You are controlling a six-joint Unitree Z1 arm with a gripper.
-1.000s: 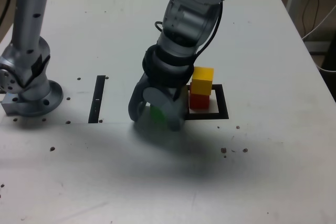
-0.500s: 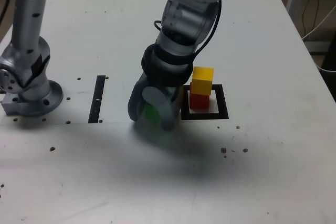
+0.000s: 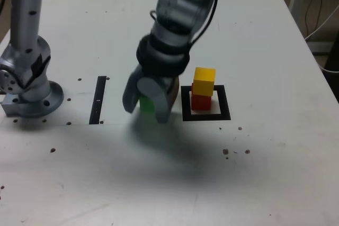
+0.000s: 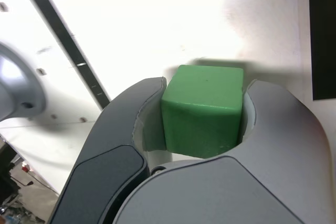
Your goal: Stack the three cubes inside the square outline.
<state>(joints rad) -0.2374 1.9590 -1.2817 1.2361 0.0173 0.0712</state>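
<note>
The pincer (image 3: 146,101) grips the green cube (image 4: 203,109), at nine o'clock of the outline (image 3: 206,103) holding yellow cube (image 3: 204,81) on red cube (image 3: 201,101).

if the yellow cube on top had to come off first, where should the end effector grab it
Take the small matte yellow cube by two opposite flat side faces, coming straight down from above. It sits upright on the red cube inside the black tape square outline, top and sides exposed, so a sideways approach would probably push the stack over.
</note>
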